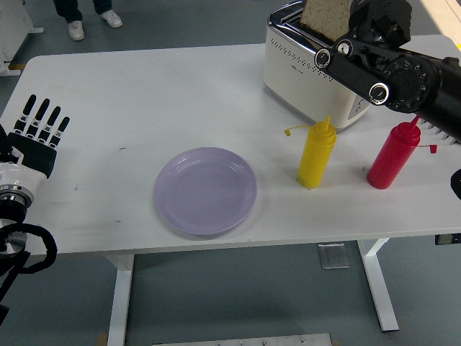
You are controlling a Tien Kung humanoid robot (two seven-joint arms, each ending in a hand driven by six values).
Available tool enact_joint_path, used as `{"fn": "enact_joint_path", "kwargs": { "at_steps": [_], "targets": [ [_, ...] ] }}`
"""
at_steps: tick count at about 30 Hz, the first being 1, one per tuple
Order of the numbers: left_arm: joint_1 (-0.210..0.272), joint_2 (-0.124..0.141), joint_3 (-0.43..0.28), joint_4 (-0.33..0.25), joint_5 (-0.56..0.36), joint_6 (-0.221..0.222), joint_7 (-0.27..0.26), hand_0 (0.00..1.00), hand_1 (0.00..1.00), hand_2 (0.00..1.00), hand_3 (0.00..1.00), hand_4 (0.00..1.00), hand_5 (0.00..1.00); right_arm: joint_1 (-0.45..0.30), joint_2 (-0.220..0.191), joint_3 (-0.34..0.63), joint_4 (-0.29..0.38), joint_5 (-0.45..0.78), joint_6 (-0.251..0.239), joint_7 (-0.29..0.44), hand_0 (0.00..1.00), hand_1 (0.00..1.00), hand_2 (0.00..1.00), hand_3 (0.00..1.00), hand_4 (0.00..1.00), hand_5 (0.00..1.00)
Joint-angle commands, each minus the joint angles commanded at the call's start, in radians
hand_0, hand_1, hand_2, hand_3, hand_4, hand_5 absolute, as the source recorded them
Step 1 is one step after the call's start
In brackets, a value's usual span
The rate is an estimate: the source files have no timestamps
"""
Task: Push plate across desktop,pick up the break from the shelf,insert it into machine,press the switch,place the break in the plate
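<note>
Bread, a brown slice (325,17) with a pale crust edge, is held above the cream-coloured two-slot toaster (311,71) at the far right of the white table (144,94). Its lower edge is seen just over the toaster's top, tilted toward the left. The slice is gripped by the right hand (378,21), whose black fingers are closed against the slice's right side; the black right arm (403,83) is stretched in from the right edge across the toaster's near corner. A round lilac plastic plate (205,190) is placed near the middle of the table's front half, bare and well apart from the toaster. A yellow squeeze bottle (317,153) is stood upright just in front of the toaster, and a red squeeze bottle (393,155) is stood upright to its right, the two bottles apart from each other. The left hand (34,135) is held above the table's left edge, its black-tipped fingers extended straight and side by side, with nothing held. At the top left, beyond the table, a person's legs and white shoes (75,29) are seen on the grey floor.
</note>
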Motion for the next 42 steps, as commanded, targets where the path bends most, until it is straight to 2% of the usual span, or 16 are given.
{"fn": "enact_joint_path", "kwargs": {
  "at_steps": [14, 15, 20, 21, 32, 33, 38, 39, 42],
  "targets": [
    [0.000, 0.000, -0.005, -0.002, -0.007, -0.001, 0.001, 0.811, 0.749, 0.712, 0.715, 0.762, 0.998, -0.033, 0.013, -0.031, 0.013, -0.006, -0.004, 0.000, 0.336, 0.478, 0.517, 0.514, 0.205, 0.002],
    [0.000, 0.000, -0.006, -0.001, -0.009, -0.002, 0.001, 0.812, 0.748, 0.711, 0.716, 0.763, 0.998, -0.035, 0.014, -0.033, 0.014, -0.004, -0.004, 0.000, 0.425, 0.556, 0.573, 0.540, 0.358, 0.002],
    [0.000, 0.000, -0.014, 0.000, -0.043, -0.008, 0.013, 0.812, 0.748, 0.711, 0.716, 0.763, 0.998, -0.048, 0.014, -0.040, 0.019, 0.022, -0.004, 0.005, 0.425, 0.556, 0.573, 0.540, 0.358, 0.002],
    [0.001, -0.001, -0.015, 0.001, -0.050, -0.010, 0.016, 0.810, 0.745, 0.710, 0.713, 0.763, 0.998, -0.051, 0.015, -0.042, 0.020, 0.029, -0.004, 0.007, 0.524, 0.615, 0.617, 0.562, 0.419, 0.013],
    [-0.001, -0.002, -0.014, 0.002, -0.092, -0.019, 0.033, 0.810, 0.743, 0.707, 0.711, 0.763, 0.998, -0.070, 0.013, -0.063, 0.033, 0.060, 0.007, 0.022, 0.545, 0.630, 0.629, 0.573, 0.439, 0.037],
    [0.000, -0.002, -0.015, 0.002, -0.098, -0.020, 0.036, 0.808, 0.742, 0.700, 0.713, 0.764, 0.998, -0.071, 0.013, -0.062, 0.034, 0.060, 0.011, 0.022, 0.568, 0.664, 0.678, 0.624, 0.462, 0.053],
    [-0.001, -0.004, -0.019, 0.003, -0.128, -0.024, 0.052, 0.808, 0.742, 0.700, 0.713, 0.764, 0.998, -0.076, 0.011, -0.060, 0.038, 0.062, 0.036, 0.019, 0.568, 0.664, 0.678, 0.624, 0.462, 0.053],
    [-0.001, -0.004, -0.019, 0.003, -0.131, -0.024, 0.053, 0.808, 0.740, 0.698, 0.712, 0.769, 0.998, -0.076, 0.011, -0.060, 0.037, 0.064, 0.040, 0.019, 0.592, 0.697, 0.738, 0.710, 0.501, 0.089],
    [-0.001, -0.005, -0.019, 0.003, -0.137, -0.025, 0.057, 0.808, 0.740, 0.698, 0.712, 0.769, 0.998, -0.079, 0.010, -0.058, 0.039, 0.070, 0.052, 0.020, 0.592, 0.697, 0.738, 0.710, 0.501, 0.089]
  ]
}}
